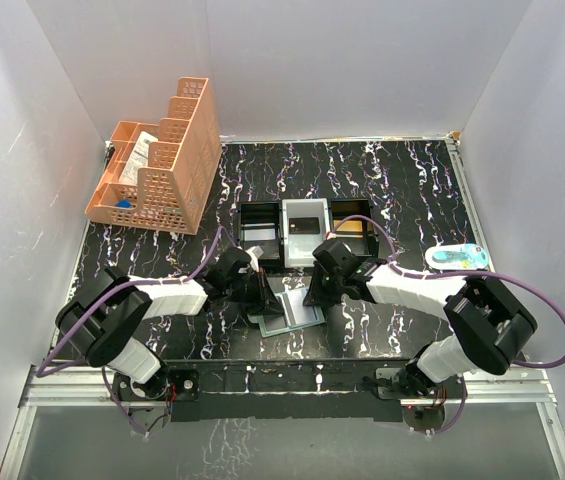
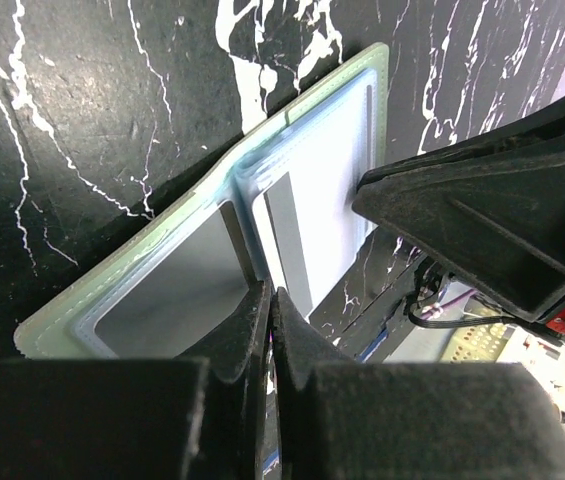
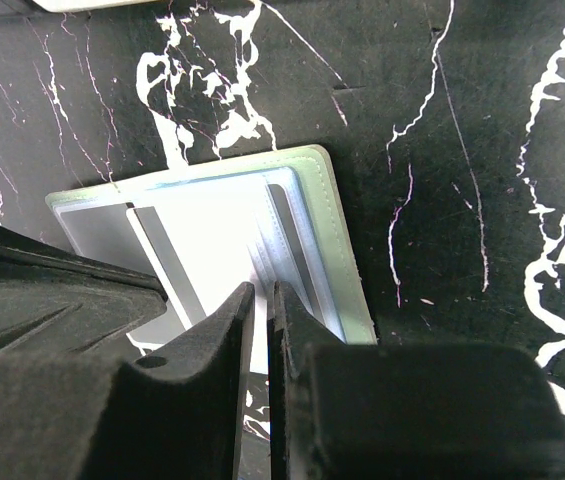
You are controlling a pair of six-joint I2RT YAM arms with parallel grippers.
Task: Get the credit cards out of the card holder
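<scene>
Grey-green card holder (image 1: 288,312) lies open. Left gripper (image 2: 270,294), pressed shut, should pin its fold. Right gripper (image 3: 262,292) at 3 o'clock, nearly closed, grip unclear, should ease cards out flat.

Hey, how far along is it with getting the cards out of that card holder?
Done: the card holder lies open on the table. In hand: the left pincer, shut, sits at its fold; the right pincer, nearly closed, is over the sleeves, though a grip isn't clear. Left: a grey card sits inside, and I see none lying out.
</scene>
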